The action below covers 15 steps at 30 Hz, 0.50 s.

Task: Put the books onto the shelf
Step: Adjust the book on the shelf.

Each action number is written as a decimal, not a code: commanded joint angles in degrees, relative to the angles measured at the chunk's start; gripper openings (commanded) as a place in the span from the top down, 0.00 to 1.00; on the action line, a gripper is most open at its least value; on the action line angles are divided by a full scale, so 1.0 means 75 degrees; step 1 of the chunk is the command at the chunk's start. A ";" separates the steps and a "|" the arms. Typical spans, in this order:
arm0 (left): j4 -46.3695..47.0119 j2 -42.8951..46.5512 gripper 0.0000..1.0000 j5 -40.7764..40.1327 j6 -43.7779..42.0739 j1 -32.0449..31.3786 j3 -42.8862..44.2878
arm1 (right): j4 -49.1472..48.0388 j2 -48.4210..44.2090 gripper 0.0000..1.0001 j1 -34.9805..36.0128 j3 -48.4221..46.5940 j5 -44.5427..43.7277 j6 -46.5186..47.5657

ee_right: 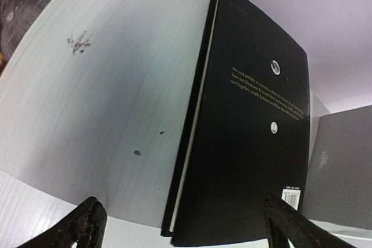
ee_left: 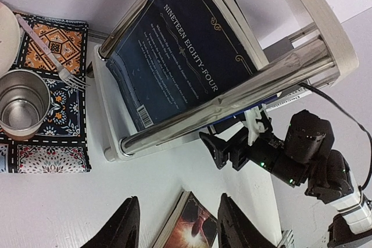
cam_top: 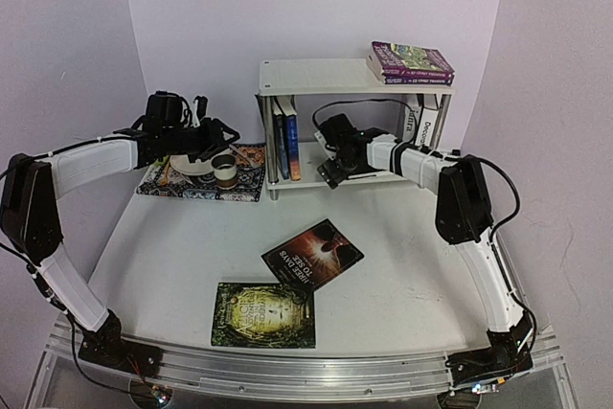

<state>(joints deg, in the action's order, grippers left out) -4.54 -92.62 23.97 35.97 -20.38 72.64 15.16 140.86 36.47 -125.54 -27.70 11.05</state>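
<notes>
The white shelf (cam_top: 354, 77) stands at the back, its chrome leg (ee_left: 232, 100) close in the left wrist view. Two purple books (cam_top: 412, 62) lie on top. A dark blue book (ee_left: 180, 62) and an orange-blue one (cam_top: 292, 136) stand in the lower tier's left end. My right gripper (cam_top: 332, 162) reaches into that tier and is open, fingers (ee_right: 87, 225) wide on either side of a black book (ee_right: 244, 143) lying flat. My left gripper (ee_left: 177, 230) hovers open and empty over the table. A red-black book (cam_top: 312, 254) and a green book (cam_top: 264, 314) lie flat on the table.
A patterned mat (cam_top: 206, 179) left of the shelf carries a metal cup (ee_left: 23, 105), a fork (ee_left: 49, 50) and a plate. More books lean at the lower tier's right end (cam_top: 426, 126). A white lined surface (ee_right: 99, 97) and a grey cover (ee_right: 343, 166) flank the black book.
</notes>
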 commanded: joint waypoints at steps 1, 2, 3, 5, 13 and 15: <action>0.0078 0.0419 0.54 0.0004 -0.0082 -0.0055 0.0006 | 0.0673 -0.0349 0.02 -0.0534 -0.0309 0.1204 -0.1541; 0.0080 0.0419 0.53 0.0004 -0.0075 -0.0052 0.0006 | 0.0797 -0.0207 0.02 -0.0595 -0.0456 0.1266 -0.1794; 0.0088 0.0419 0.54 0.0001 -0.0073 -0.0059 0.0016 | 0.0908 -0.0072 0.02 -0.0662 -0.0636 0.1303 -0.2042; 0.0078 0.0406 0.54 0.0010 -0.0073 -0.0060 0.0018 | 0.1205 0.0193 0.02 -0.0845 -0.0860 0.1521 -0.2532; 0.0079 0.0327 0.53 0.0004 -0.0061 -0.0083 0.0052 | 0.1880 0.0029 0.42 -0.1047 0.0307 0.2521 -0.4369; 0.0083 0.0283 0.53 -0.0022 -0.0082 -0.0106 0.0073 | 0.1881 -0.0187 0.53 -0.1009 0.1055 0.2626 -0.4665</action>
<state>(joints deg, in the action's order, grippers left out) -4.54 -92.62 23.90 35.97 -20.71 72.62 20.45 140.40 28.38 -126.65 -11.62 -15.05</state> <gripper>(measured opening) 0.467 0.566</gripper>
